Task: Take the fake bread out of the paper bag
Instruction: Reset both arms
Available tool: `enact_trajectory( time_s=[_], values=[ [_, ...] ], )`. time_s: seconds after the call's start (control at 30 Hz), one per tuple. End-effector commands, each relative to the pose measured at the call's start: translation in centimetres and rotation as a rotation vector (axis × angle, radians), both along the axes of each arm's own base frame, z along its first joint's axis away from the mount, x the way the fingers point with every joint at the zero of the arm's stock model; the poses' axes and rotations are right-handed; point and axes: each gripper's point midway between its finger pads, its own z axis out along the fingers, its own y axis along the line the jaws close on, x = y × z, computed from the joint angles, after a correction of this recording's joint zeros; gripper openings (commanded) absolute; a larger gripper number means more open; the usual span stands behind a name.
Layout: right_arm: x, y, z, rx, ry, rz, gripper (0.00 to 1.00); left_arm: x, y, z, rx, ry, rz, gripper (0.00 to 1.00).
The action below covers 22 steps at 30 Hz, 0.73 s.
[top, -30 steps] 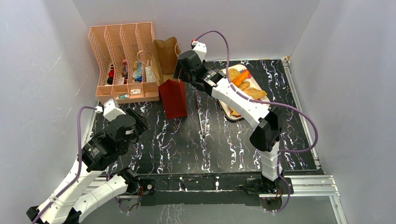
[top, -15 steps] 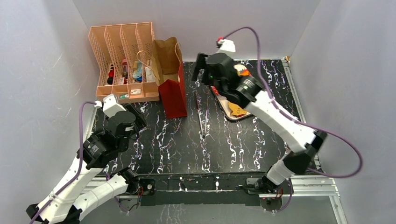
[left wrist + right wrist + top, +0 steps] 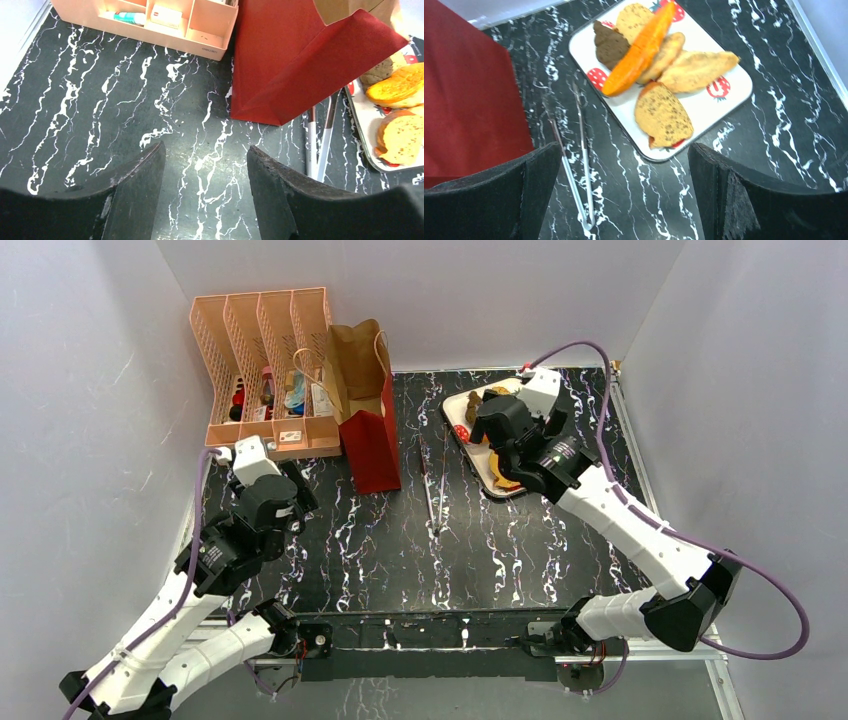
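Gaping wide and empty, the right fingers (image 3: 531,185) hang by the near edge of the tray (image 3: 729,97) holding 6 fake bread (image 3: 663,116) pieces. Half-open and empty, the left fingers (image 3: 140,175) hover over bare bench (image 3: 75,100) before the upright paper bag (image 3: 290,65).

red paper bag (image 3: 372,445), strawberry-print tray (image 3: 705,108), black-marbled table (image 3: 500,540)

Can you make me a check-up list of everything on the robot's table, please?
Surface: black marbled table, no spills seen.
Job's things: red paper bag upright beside the organiser, inside hidden; several fake bread pieces on the strawberry tray.
Clutter: peach organiser holding small items; tongs between bag and tray.
End effectors: left end effector open, empty; right end effector open, empty.
Cables: purple cables along both arms.
Surroundings: plain pale walls.
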Motion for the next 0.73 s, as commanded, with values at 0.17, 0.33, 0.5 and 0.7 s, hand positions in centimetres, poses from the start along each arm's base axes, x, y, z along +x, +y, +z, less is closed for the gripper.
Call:
enact_trajectory(
  time_s=[0.17, 0.33, 0.5, 0.7],
  values=[
    [-2.1, -3.1, -0.5, 0.094, -0.016, -0.178, 0.98, -0.1, 1.3, 0.3, 0.055, -0.029, 0.021, 0.61],
    [-3.0, -3.7, -0.4, 0.168, -0.040, -0.211, 0.98, -0.3, 1.6, 0.6, 0.053, -0.039, 0.029, 0.61],
    [-3.4, -4.0, 0.3, 0.201, -0.078, -0.189, 0.98, -0.4, 1.7, 0.4, 0.052, -0.036, 0.028, 0.62],
    [-3.1, -4.3, -0.2, 0.138, -0.043, -0.221, 0.98, -0.5, 1.5, 0.2, 0.046, -0.034, 0.023, 0.62]
  ],
)
